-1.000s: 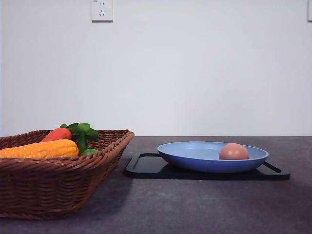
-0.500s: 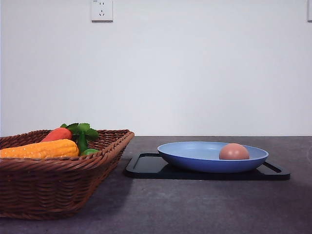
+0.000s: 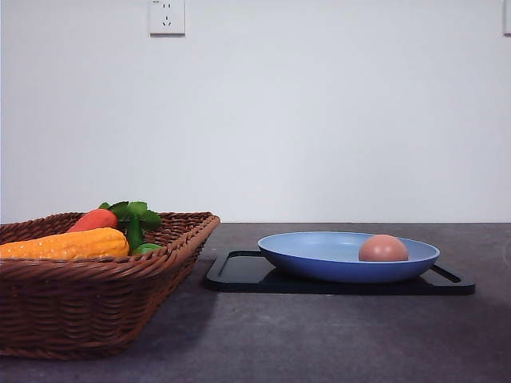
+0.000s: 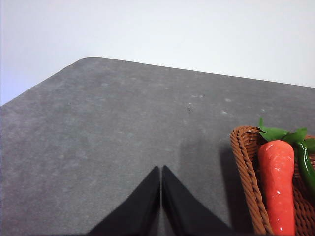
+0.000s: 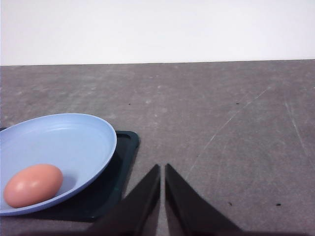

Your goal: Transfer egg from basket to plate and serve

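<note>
A dark grey table (image 3: 335, 335) runs from the camera to a white wall (image 3: 319, 120), with a broad bare stretch of surface in the foreground. At the robot's left sits the brown wicker basket (image 3: 80, 311), its braided rim flaring outward; inside lie a yellow corn cob (image 3: 68, 243) and a red-orange carrot (image 3: 94, 219) with green leaves (image 3: 132, 214). A gap of open tabletop separates the basket's near corner from the flat black tray (image 3: 239, 273) to its right. The light-blue plate (image 3: 319, 254) rests on that tray, its rim overhanging part of the tray's raised edge, and the egg (image 3: 383, 248) lies inside the plate, toward its right side, touching the bowl of the plate.

In the right wrist view, the right gripper (image 5: 162, 169) has its two dark fingers pressed together with only a thin seam between them, holding nothing. It hangs over bare table; plate, tray and egg lie off to one side of the fingertips, apart from them, while the surface ahead and to the other side is open up to the wall.

In the left wrist view, the left gripper (image 4: 160, 171) is likewise closed to a hairline and empty. The basket's rim and the carrot sit to one side of its fingers, not touching; elsewhere the table is free out to its rounded corner.
</note>
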Available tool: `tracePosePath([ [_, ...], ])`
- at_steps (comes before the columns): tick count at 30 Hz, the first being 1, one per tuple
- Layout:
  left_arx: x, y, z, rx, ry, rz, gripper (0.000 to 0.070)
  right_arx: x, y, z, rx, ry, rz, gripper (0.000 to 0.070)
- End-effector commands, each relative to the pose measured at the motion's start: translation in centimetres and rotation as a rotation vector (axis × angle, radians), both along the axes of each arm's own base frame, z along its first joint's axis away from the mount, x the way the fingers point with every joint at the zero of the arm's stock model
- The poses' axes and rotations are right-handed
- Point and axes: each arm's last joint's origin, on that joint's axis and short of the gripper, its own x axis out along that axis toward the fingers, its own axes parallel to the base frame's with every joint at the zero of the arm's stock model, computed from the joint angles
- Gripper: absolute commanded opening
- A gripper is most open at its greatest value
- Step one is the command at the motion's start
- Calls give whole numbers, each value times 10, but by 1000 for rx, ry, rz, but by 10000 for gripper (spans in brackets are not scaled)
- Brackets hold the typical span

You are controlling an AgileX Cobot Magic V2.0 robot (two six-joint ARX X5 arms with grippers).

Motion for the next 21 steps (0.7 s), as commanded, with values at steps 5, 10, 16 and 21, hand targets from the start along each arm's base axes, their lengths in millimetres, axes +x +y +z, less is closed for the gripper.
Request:
tracePosePath([
  [5, 2, 0, -8, -4, 15, 1, 0, 0, 0, -1, 11, -5, -2, 0],
  [10, 2, 0, -8, -4, 15, 1, 0, 0, 0, -1, 11, -5, -2, 0],
  [16, 2, 0, -8, -4, 15, 1, 0, 0, 0, -1, 11, -5, -2, 0],
  [21, 2, 0, -8, -4, 15, 1, 0, 0, 0, -1, 11, -5, -2, 0],
])
